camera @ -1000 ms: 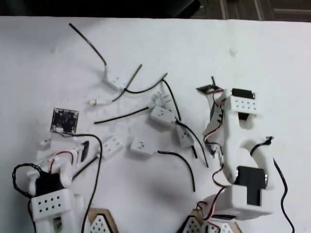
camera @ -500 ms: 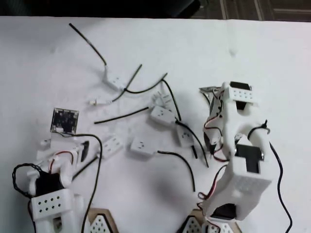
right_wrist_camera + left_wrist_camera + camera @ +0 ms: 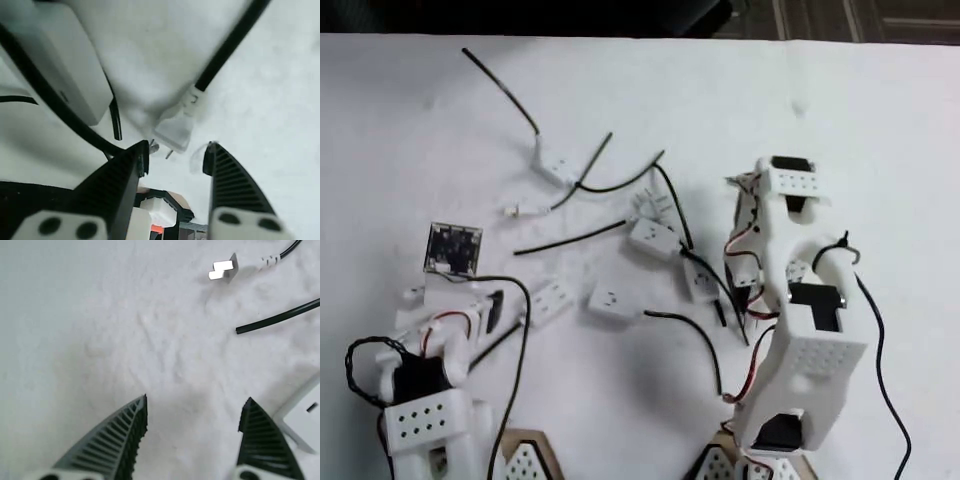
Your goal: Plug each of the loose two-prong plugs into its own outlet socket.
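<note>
- Now the right end effector (image 3: 177,151), spread, hovers at a two-prong plug (image 3: 174,131): pickup step, apparently; next, close on it.
- Left end effector (image 3: 195,412) released beside an outlet socket (image 3: 300,416).

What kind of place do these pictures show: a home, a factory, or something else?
Most likely a robotics lab bench or hobby workspace. At a white-covered table stand the left arm and right arm with exposed wiring, and loose outlet sockets and a two-prong plug lie on it.
</note>
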You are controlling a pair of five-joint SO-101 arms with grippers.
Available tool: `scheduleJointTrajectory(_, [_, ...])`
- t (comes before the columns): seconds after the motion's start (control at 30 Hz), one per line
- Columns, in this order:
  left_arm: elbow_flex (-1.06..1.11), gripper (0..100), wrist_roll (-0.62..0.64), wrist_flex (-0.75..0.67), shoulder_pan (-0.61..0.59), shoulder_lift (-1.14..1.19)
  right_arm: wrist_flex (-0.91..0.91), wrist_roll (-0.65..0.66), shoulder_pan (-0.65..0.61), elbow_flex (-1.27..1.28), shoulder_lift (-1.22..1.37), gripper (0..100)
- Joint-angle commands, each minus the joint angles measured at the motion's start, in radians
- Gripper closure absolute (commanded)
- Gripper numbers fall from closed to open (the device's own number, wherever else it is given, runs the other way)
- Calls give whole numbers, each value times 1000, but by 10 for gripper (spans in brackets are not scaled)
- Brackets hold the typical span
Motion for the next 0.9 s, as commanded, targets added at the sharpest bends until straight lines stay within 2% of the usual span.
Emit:
scheduleJointTrajectory(0.0, [-3,706,5,-18,-5,-15,16,-37,-35,-28,-7,828])
scheduleJointTrajectory(0.2, [-3,706,5,-18,-5,-15,-24,-97,-30,-26,4,829])
scheduleJointTrajectory(0.53, [-3,706,5,-18,-7,-15,-44,-97,-56,-121,193,834])
scheduleJointTrajectory(0.77, [-2,706,5,-18,-5,-15,31,-97,-56,-229,193,983])
scheduleJointTrajectory(0.87, [-2,706,5,-18,-5,-15,31,-97,-61,-232,193,978])
